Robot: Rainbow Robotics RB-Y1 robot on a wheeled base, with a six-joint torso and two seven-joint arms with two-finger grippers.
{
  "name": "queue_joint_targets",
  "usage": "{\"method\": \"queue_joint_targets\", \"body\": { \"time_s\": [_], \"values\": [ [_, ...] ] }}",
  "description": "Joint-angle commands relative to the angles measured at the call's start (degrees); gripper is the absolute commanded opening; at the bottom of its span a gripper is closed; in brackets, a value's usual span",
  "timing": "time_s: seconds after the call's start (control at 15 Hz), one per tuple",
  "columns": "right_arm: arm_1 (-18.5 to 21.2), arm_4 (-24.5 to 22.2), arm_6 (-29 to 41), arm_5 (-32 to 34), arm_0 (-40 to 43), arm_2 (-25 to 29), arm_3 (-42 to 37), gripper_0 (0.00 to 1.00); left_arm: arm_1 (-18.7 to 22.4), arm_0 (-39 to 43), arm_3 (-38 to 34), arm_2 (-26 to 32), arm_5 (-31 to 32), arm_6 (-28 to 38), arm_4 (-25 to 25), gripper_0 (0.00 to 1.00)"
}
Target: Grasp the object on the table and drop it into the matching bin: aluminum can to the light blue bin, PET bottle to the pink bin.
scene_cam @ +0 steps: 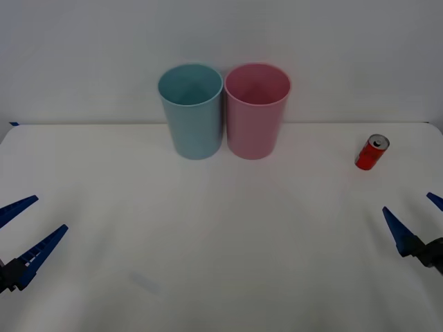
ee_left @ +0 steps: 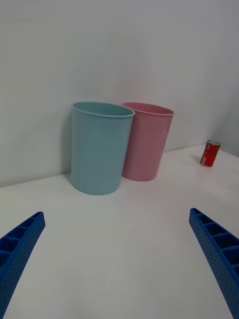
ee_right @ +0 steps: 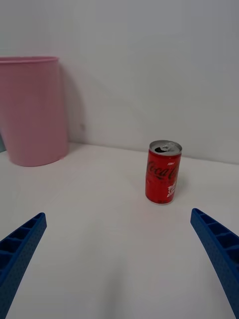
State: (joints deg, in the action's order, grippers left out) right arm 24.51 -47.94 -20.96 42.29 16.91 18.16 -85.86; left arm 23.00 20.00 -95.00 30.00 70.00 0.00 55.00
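A small red aluminum can (scene_cam: 372,152) with a silver top stands upright on the white table (scene_cam: 221,235), far to the right. The light blue bin (scene_cam: 192,114) and the pink bin (scene_cam: 256,114) stand side by side at the back centre, almost touching. My right gripper (scene_cam: 408,202) is open near the table's front right, short of the can. In the right wrist view the can (ee_right: 163,172) stands ahead, between the spread fingers (ee_right: 219,249), with the pink bin (ee_right: 32,112) farther off. My left gripper (scene_cam: 50,213) waits open at the front left.
A plain white wall rises right behind the bins. The left wrist view takes in the light blue bin (ee_left: 99,147), the pink bin (ee_left: 147,142) and the distant can (ee_left: 210,153). Bare white tabletop lies between both grippers and the bins.
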Motion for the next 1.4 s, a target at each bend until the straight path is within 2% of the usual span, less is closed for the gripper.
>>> {"method": "queue_joint_targets", "body": {
  "time_s": [0.07,0.33,1.4],
  "values": [
    [-0.9,-1.8,-0.8,-0.5,-4.3,-0.1,4.3,1.0,0.0,0.0,0.0,0.0,0.0,0.0,0.0,1.0],
    [-2.7,-4.3,-1.8,-1.3,-10.5,0.6,10.7,1.0,0.0,0.0,0.0,0.0,0.0,0.0,0.0,1.0],
    [-3.5,-4.9,-7.5,-9.8,-31.5,0.6,34.1,1.0,0.0,0.0,0.0,0.0,0.0,0.0,0.0,1.0]
  ]
}}
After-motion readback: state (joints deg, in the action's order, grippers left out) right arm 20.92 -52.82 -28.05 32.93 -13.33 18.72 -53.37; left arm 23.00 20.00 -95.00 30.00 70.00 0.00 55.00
